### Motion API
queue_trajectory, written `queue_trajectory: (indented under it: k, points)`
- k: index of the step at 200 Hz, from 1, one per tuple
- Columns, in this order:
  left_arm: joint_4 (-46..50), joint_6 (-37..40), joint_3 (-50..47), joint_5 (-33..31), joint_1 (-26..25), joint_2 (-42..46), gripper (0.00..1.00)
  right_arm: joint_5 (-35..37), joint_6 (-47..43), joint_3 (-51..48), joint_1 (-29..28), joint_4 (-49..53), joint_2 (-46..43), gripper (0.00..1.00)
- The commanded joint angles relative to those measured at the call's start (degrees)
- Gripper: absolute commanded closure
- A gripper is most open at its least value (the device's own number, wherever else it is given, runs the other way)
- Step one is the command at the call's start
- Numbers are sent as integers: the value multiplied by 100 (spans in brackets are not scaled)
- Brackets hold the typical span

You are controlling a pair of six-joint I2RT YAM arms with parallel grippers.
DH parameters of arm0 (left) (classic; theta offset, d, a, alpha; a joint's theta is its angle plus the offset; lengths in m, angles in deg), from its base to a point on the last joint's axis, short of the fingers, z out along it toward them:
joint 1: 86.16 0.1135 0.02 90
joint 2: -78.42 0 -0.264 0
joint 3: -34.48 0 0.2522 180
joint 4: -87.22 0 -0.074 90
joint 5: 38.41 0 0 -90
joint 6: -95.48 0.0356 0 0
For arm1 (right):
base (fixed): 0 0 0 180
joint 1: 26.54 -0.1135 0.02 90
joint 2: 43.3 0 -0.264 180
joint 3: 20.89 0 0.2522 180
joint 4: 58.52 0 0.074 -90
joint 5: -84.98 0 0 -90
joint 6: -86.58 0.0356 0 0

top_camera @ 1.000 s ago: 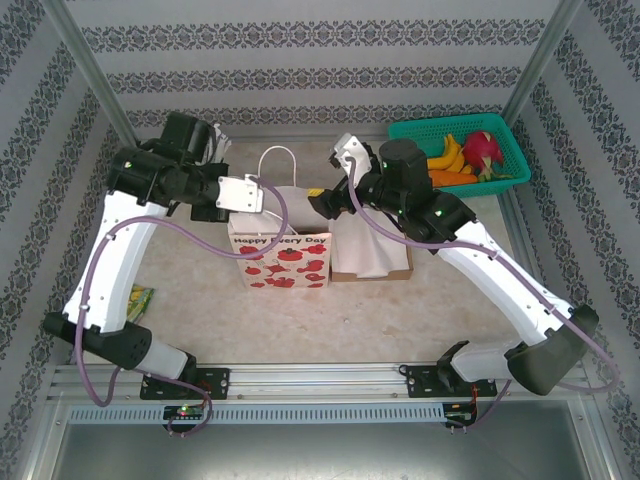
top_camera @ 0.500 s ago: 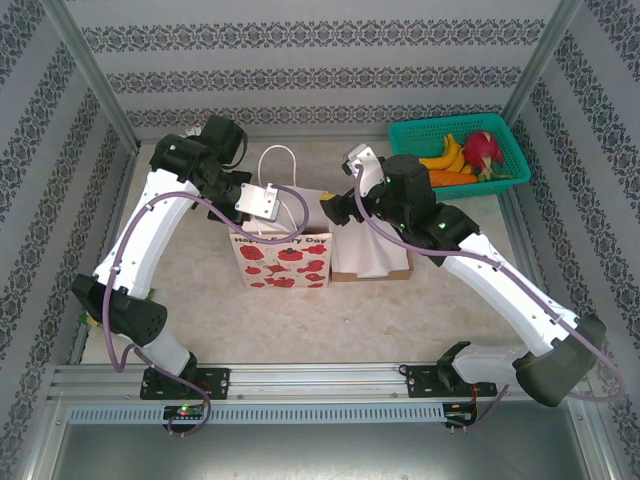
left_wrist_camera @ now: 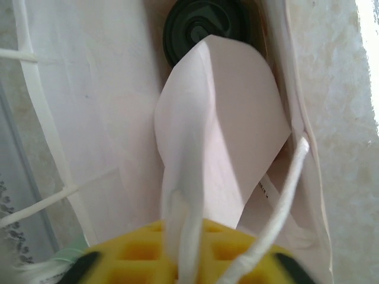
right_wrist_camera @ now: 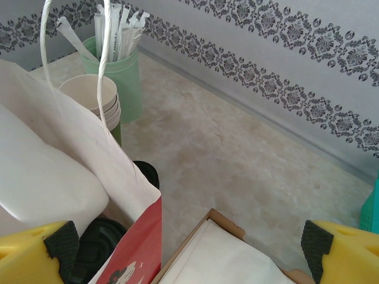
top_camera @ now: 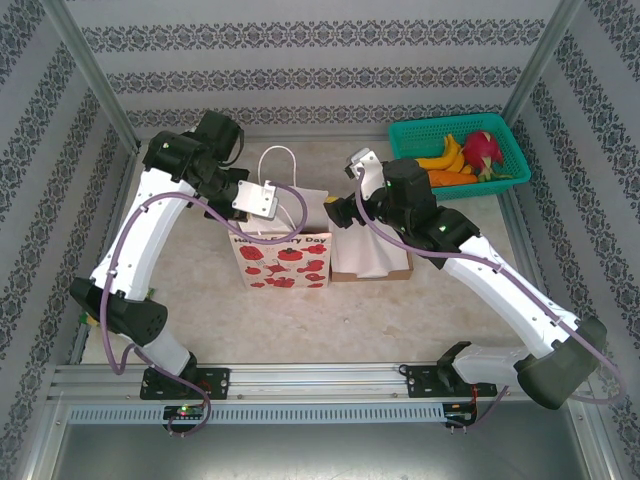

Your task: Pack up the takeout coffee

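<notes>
Near the middle of the surface (top_camera: 350,320), found a paper bag (top_camera: 282,255), white with red print, standing upright with its mouth open. Saw the left hand (top_camera: 268,203) at the bag's rim, pressed together on a fold (left_wrist_camera: 177,195) of the white paper, just beside a cord handle (left_wrist_camera: 284,195). Spotted the takeout coffee (left_wrist_camera: 204,26) from the left wrist, down inside the bag with its black lid (left_wrist_camera: 195,23) facing up and its near edge hidden behind that pinched fold. Found the right hand (top_camera: 330,208) just right of the bag's mouth, over the far left part of a cardboard box (top_camera: 372,276) holding white paper. Saw it spread wide, yellow fingers (right_wrist_camera: 349,248) well apart, gripping nothing. Noted from the right wrist a green cup (right_wrist_camera: 125,74) of white wrapped sticks beyond the bag, just beside a stack of cream cups (right_wrist_camera: 89,94). Saw a green basket (top_camera: 517,150) of fruit at the far right corner.
</notes>
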Motion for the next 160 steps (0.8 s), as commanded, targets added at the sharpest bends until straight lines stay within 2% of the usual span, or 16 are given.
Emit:
queue_trajectory:
  k: [1,12,30,47,102,142,151,160]
  points:
    - [347,130,125,265,147,272,100,88,97,-56,48,-8,-124,2]
    - [209,98,45,173,186,331,100,76,117,-39,49,-26,-118,2]
    - [-75,57,27,-348,261,354,100,65,135,-3,46,-22,-98,2]
    - [-13,128,256,-656,350,274,100,74,142,23,33,4,-72,2]
    - [282,753,39,-476,148,134,100,152,181,12,31,55,40,2]
    - [-23,701,-315,-529,-47,-161,100,190,165,23,24,191,78,2]
    - [-86,681,-294,-508,-49,-202,91,210,147,23,23,251,69,2]
    - [-99,648,-211,-446,-52,-231,89,231,137,8,26,293,48,2]
